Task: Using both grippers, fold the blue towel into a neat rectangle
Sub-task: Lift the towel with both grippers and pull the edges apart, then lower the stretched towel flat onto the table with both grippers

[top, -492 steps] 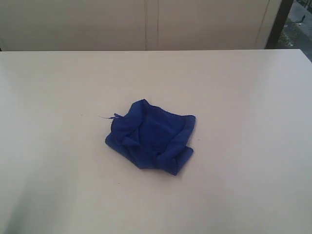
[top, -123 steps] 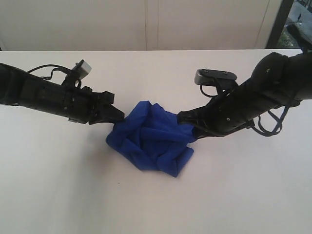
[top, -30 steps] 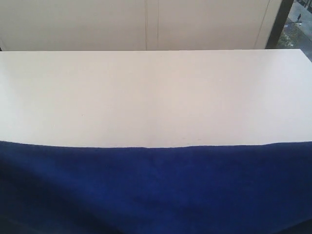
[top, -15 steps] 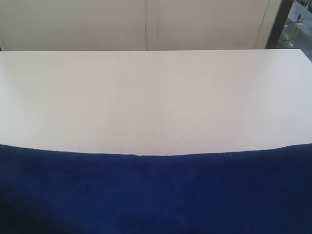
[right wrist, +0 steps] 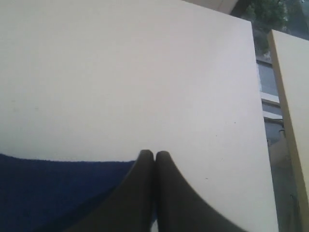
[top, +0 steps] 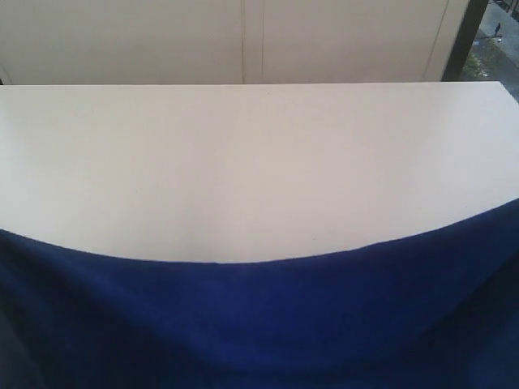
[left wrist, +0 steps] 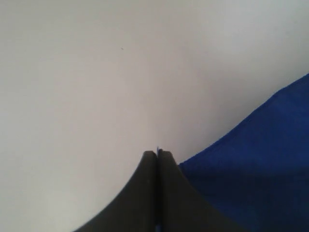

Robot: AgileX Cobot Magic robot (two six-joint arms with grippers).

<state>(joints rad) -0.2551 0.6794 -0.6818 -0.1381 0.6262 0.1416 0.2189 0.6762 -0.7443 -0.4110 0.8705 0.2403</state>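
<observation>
Blue fills the whole lower part of the exterior view. That's the blue towel [top: 259, 324], stretched wide and sitting really close to that camera, so it hides the near part of the white table [top: 259, 162]. Its top edge sags in a smooth curve, lowest around the middle and climbing toward both sides, a bit higher on the right than on the left. Above that edge the table top runs back to the pale wall panels [top: 243, 40].

On to my hands. My left gripper [left wrist: 157, 153] has its jaws pressed flat together, with just a thin dark seam between them. The cloth comes in from one side and its edge runs right up against the jaw, meeting it just behind the tip. There's a tiny blue speck at the very tip too. So I'd call it clamped on the towel's edge, though the jaws hide most of the actual pinch. The table shows plain and pale beyond the tips.

My right gripper [right wrist: 154, 153] looks much the same, jaws tight together with no gap. Here the towel spreads out to one side of the jaws and butts straight into them, and a sliver of blue shows in the seam further back from the tips. So it's clamped on the cloth as well. From this wrist I can also see the table's far edge, with some blurry greenery past it.
</observation>
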